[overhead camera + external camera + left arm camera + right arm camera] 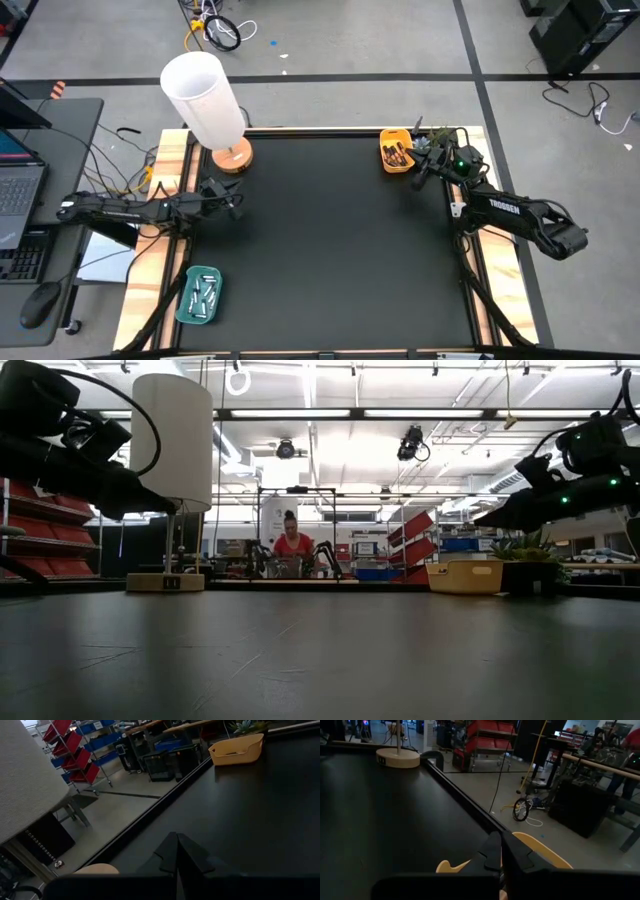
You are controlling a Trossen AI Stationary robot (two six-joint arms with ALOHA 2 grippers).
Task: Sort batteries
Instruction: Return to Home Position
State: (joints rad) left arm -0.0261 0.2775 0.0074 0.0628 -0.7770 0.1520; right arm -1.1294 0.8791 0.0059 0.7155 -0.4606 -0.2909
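Batteries (203, 293) in the near-left teal tray (193, 318) are way too tiny to count, and the right gripper (500, 842) sits beside the far-right yellow tray (547, 857).

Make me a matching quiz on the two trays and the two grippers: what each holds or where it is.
1. teal tray
2. yellow tray
3. left gripper
4. right gripper

A. shut, near the lamp
B. holds silver batteries
C. shut, beside the yellow tray
D. holds dark batteries

Pairs: 1-B, 2-D, 3-A, 4-C.
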